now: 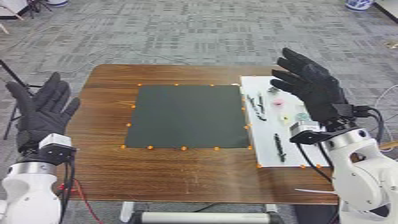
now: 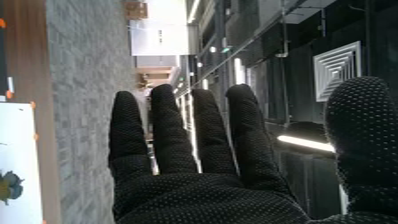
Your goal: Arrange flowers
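Fingers (image 2: 167, 135) straight and spread, right hand (image 1: 320, 92) and left hand (image 1: 44, 112) are empty; a small pink flower (image 1: 277, 102) lies on white board (image 1: 266, 150).

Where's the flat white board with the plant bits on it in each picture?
Head view: the flat white board is on the right side of the brown wooden table, partly behind the black-gloved right hand.
Right wrist view: the board is beside a strip of brown table, with dark green leaves on it.
Shared landmark: small orange dots along the board's edge.
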### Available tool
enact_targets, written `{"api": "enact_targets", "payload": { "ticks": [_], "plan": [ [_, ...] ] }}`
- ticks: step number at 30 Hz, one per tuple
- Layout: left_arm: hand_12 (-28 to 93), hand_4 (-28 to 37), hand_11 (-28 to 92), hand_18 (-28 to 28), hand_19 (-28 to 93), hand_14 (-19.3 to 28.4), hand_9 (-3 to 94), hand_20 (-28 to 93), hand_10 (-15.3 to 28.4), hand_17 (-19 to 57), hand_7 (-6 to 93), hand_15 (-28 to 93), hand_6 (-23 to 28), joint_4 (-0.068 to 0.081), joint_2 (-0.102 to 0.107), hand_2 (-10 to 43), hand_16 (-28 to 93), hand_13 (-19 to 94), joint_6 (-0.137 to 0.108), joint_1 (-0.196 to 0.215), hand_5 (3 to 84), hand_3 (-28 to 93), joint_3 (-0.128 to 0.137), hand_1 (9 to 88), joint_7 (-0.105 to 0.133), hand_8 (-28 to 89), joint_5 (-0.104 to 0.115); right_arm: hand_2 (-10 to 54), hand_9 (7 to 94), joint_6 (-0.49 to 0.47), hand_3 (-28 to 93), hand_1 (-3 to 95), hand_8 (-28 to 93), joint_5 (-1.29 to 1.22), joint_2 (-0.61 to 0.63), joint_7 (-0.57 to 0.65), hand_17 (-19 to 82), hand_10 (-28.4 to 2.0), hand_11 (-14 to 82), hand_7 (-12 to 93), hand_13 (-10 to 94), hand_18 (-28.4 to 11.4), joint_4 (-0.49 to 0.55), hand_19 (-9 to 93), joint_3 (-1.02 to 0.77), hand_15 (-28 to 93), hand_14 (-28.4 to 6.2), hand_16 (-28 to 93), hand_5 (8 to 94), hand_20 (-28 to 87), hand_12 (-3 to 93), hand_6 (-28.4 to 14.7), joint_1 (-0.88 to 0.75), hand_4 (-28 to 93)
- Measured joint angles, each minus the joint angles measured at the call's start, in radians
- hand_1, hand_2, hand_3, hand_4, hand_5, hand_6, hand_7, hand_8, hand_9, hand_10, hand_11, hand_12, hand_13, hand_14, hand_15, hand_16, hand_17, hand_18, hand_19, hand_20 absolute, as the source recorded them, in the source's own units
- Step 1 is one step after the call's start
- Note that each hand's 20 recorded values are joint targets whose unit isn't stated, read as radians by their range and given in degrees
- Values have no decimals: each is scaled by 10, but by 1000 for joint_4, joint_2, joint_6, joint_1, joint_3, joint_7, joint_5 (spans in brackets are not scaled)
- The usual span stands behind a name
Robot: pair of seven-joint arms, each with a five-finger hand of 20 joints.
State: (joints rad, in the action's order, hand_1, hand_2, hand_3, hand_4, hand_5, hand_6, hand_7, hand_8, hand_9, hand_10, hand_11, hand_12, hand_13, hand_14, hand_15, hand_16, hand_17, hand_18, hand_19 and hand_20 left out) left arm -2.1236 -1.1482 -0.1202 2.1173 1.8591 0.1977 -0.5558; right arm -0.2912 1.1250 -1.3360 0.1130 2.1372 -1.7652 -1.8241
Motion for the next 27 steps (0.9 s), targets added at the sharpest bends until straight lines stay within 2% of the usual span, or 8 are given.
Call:
{"api": "enact_targets", "payload": {
  "ticks": [9, 12, 13, 16, 20, 22, 25, 27],
  "plan": [
    [40, -199, 94, 117, 286, 84, 247, 63, 137, -116, 45, 46, 71, -15, 1, 219, -34, 144, 5, -1, 364, 75, -8, 439, 0, -79, -2, 38, 372, 39, 752, 191, -85, 25, 12, 0, 90, -121, 36, 87, 315, -187, 10, 335, 2, 80, -135, 225, 397, 126, 134, -56, 0, -198],
    [41, -204, 100, 118, 291, 87, 250, 63, 140, -116, 47, 50, 73, -18, 3, 218, -35, 146, 5, -1, 364, 85, -12, 438, 0, -78, -2, 38, 382, 49, 756, 194, -87, 30, 15, 1, 92, -187, 37, 79, 330, -192, 14, 363, 1, 102, -159, 222, 416, 124, 125, -91, -1, -203],
    [41, -205, 101, 119, 292, 89, 252, 63, 142, -115, 47, 53, 73, -19, 3, 217, -35, 150, 5, -2, 365, 85, -14, 438, 0, -78, -2, 39, 382, 55, 757, 196, -87, 34, 16, 5, 93, -199, 39, 76, 329, -193, 18, 368, 1, 106, -164, 219, 419, 123, 123, -102, -2, -204],
    [45, -206, 109, 124, 297, 100, 264, 65, 145, -111, 49, 65, 75, -21, 4, 217, -32, 163, 5, -2, 370, 88, -15, 440, 0, -77, -2, 31, 388, 87, 758, 204, -85, 67, 23, 41, 96, -205, 56, 65, 317, -195, 35, 416, 3, 151, -165, 215, 424, 128, 127, -122, -3, -208],
    [49, -218, 119, 128, 309, 111, 275, 66, 151, -110, 55, 84, 80, -28, 3, 214, -34, 173, 5, 3, 376, 112, -9, 436, 0, -77, -2, -32, 448, 134, 758, 230, -89, 219, 42, 87, 120, -183, 133, 79, 358, -196, 60, 529, 17, 360, -154, 223, 447, 174, 178, -119, -6, -217],
    [55, -230, 126, 130, 319, 118, 280, 66, 156, -111, 62, 95, 82, -32, 2, 211, -33, 180, 4, 7, 380, 137, -5, 433, 1, -78, -1, -59, 493, 162, 756, 254, -96, 330, 56, 91, 156, -171, 212, 102, 398, -200, 70, 638, 32, 557, -149, 253, 478, 251, 206, -101, -9, -220],
    [56, -279, 149, 131, 350, 122, 288, 61, 159, -114, 79, 124, 83, -36, 1, 189, -44, 187, 3, 15, 383, 341, 0, 382, 1, -84, -1, -85, 516, 242, 750, 279, -103, 493, 94, 116, 189, -164, 342, 133, 420, -210, 83, 705, 77, 711, -164, 316, 505, 346, 257, -85, -12, -220],
    [55, -282, 153, 132, 353, 124, 292, 59, 160, -113, 81, 130, 85, -39, -1, 187, -47, 190, 4, 19, 386, 368, 4, 374, 0, -85, -4, -94, 516, 302, 745, 281, -108, 583, 131, 168, 205, -168, 422, 172, 443, -216, 93, 722, 116, 743, -169, 368, 527, 388, 304, -73, -12, -227]
  ]
}}
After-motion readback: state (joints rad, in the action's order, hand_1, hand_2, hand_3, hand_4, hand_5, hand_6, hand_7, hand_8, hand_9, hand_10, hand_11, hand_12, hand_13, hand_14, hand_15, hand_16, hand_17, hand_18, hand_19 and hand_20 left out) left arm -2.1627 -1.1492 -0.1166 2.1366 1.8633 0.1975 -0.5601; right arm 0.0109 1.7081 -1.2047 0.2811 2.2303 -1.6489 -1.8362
